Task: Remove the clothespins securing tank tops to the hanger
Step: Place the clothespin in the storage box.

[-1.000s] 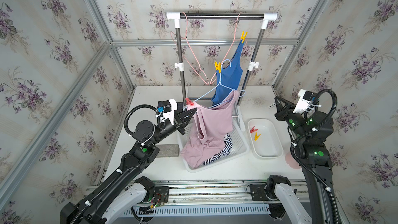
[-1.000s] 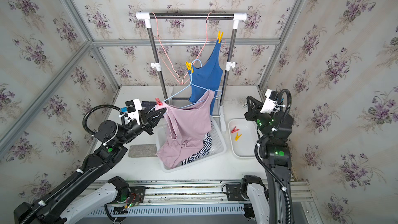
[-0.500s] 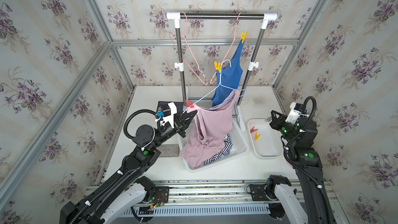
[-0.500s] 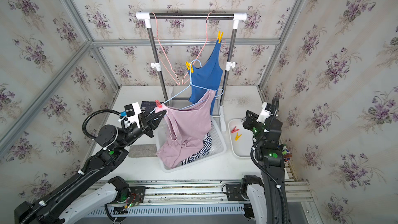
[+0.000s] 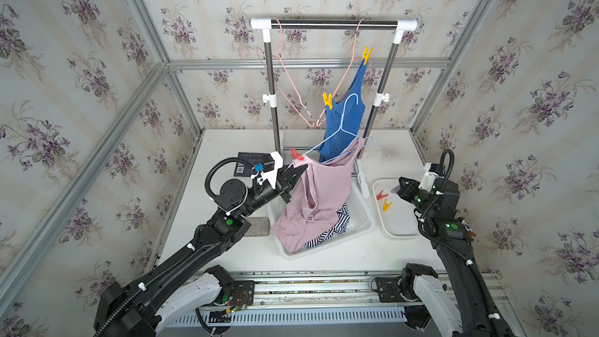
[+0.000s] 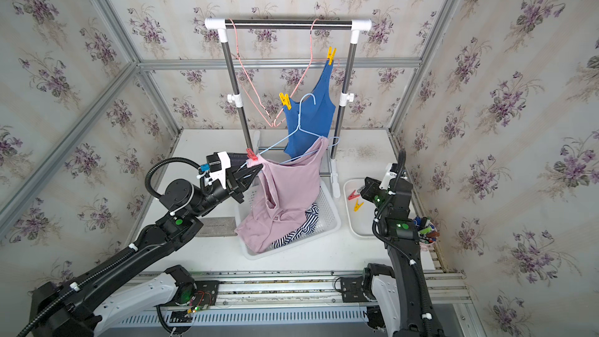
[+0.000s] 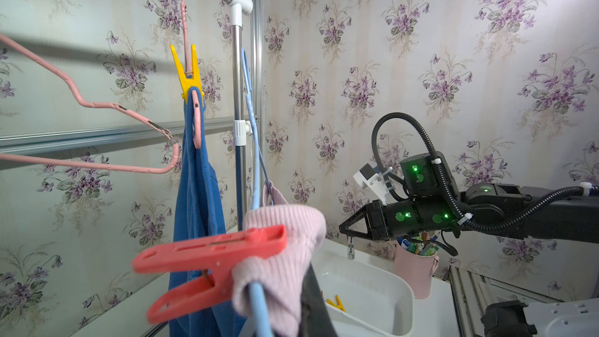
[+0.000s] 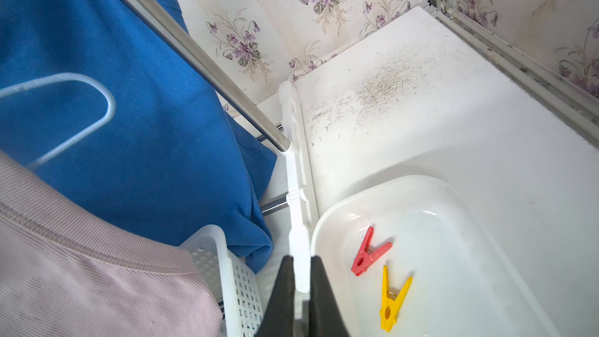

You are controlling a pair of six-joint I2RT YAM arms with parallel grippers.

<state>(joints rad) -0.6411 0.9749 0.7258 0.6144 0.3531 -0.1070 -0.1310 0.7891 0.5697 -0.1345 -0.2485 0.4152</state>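
While red plastic clothespin (image 7: 214, 248) clamps dusty-pink ribbed tank top (image 5: 321, 189) to pale-blue wire hanger (image 7: 259, 306) mid-frame, left fingers (image 5: 293, 175) pinch top, likely steadying; right fingers (image 8: 285, 286) hold a small grey clothespin.

1. a robot lab cell dressed as a home: floral wallpaper panels (image 5: 81, 59) set in aluminium framing (image 5: 210, 64).
2. left arm (image 5: 207, 244) and right arm (image 5: 453, 251) sit on a metal rail (image 5: 308, 286) by a white tabletop (image 5: 252, 257).
3. clothes rack (image 5: 334, 24) and laundry basket (image 5: 359, 218) give the laundry look.

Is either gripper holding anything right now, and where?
Left gripper pinches the pink top over the end of the blue hanger, beside the red clothespin. Right gripper holds a grey clothespin over the white tray.
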